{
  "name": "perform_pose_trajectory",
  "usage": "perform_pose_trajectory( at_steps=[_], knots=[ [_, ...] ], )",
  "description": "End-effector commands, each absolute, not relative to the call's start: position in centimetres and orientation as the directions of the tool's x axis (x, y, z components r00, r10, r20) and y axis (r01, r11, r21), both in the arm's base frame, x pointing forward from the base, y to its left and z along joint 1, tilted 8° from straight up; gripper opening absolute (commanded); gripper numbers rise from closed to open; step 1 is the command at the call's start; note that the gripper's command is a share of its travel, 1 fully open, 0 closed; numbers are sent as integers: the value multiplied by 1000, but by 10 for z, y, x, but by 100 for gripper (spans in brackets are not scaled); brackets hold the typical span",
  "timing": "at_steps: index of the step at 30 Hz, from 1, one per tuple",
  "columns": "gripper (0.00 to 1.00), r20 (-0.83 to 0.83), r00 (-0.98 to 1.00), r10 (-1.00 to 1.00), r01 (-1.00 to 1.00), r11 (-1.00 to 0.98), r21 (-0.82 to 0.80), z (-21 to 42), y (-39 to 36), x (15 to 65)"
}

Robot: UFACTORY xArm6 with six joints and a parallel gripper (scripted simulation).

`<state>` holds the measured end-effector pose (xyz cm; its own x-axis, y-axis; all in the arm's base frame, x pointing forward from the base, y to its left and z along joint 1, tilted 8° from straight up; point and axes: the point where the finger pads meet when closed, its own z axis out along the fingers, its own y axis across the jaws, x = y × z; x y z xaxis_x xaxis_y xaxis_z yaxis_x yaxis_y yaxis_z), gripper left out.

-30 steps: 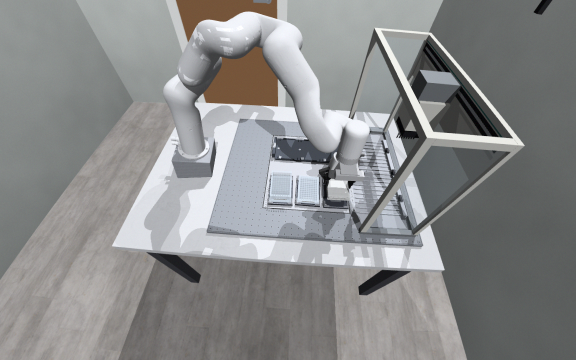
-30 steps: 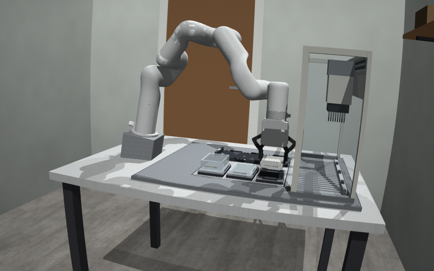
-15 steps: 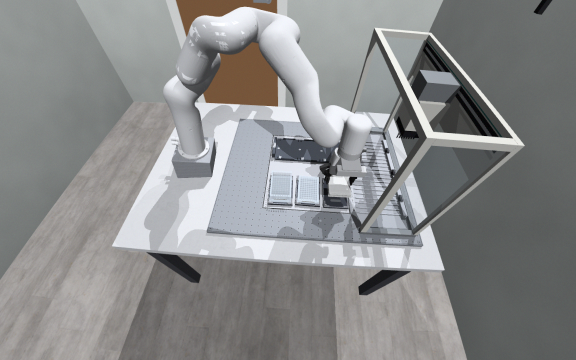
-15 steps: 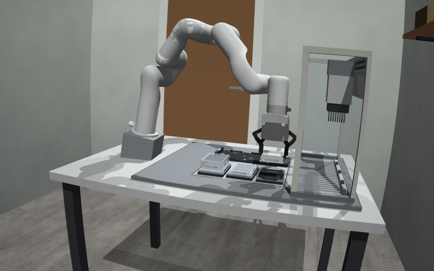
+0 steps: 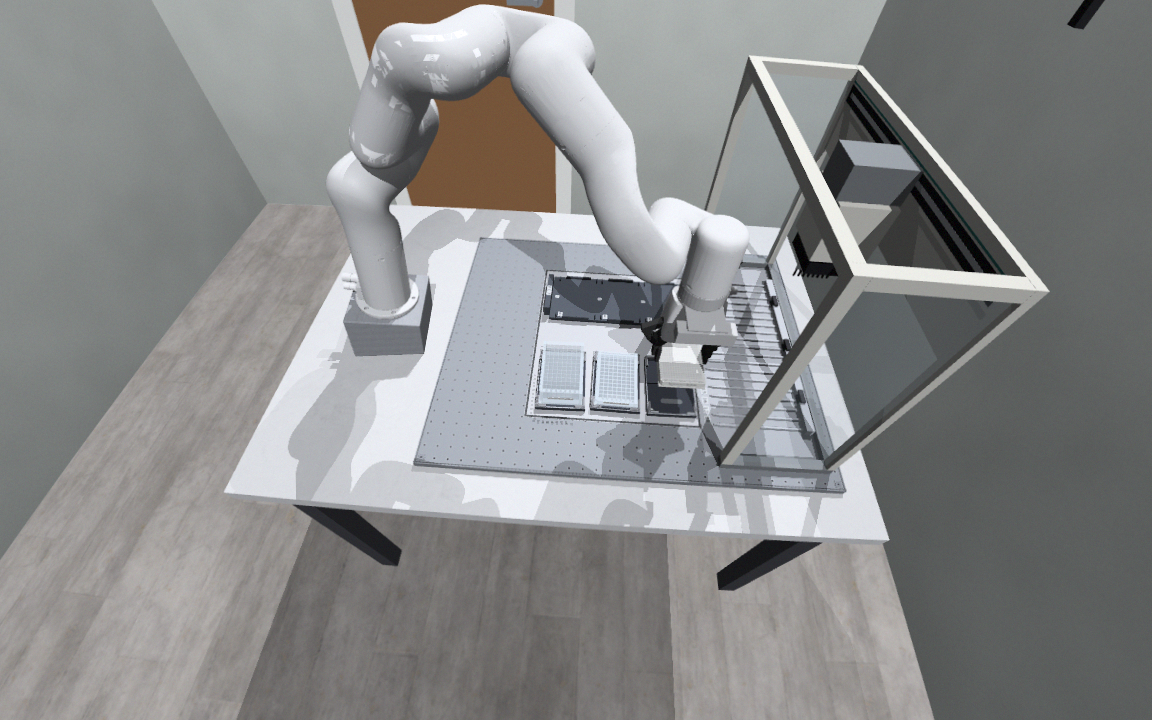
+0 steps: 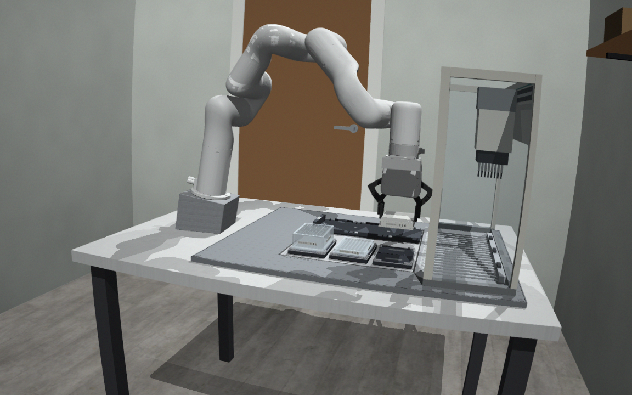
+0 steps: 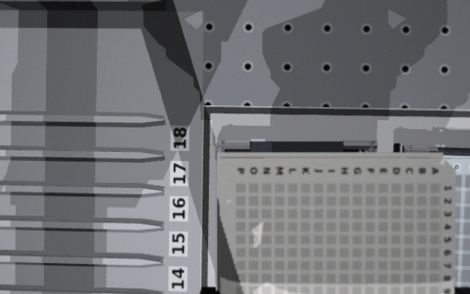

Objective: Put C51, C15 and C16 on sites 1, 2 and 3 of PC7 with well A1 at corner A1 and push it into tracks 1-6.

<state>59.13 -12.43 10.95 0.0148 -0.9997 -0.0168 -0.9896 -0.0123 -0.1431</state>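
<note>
My gripper [image 6: 399, 216] is shut on the 384-well plate C16 [image 6: 396, 221] and holds it level in the air above its dark, empty nest S3 [image 6: 395, 255]. The plate fills the lower middle of the wrist view [image 7: 334, 220], with its A1 corner at the upper right. The deep-well block C51 [image 5: 560, 376] sits in nest S1 and the 96-well plate C15 [image 5: 614, 378] sits in nest S2. The dark carrier PC7 [image 5: 607, 298] lies on the apron behind the nests, with no plates on it; the arm hides part of it.
The loading rails [image 5: 758, 355] run under the framed instrument housing [image 5: 875, 259], just right of the held plate. Track numbers 14 to 18 [image 7: 179, 204] show on the apron beside the rails. A pipetting head [image 6: 492, 127] hangs inside the housing.
</note>
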Motion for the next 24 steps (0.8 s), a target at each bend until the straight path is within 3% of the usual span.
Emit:
perform_pose_trajectory(
  at_steps=[1, 24],
  knots=[
    [0, -15, 15, -1000, -989, -12, -149, 119, -125, 592],
    [0, -18, -1, -1000, -989, 4, -149, 137, -115, 589]
  ],
)
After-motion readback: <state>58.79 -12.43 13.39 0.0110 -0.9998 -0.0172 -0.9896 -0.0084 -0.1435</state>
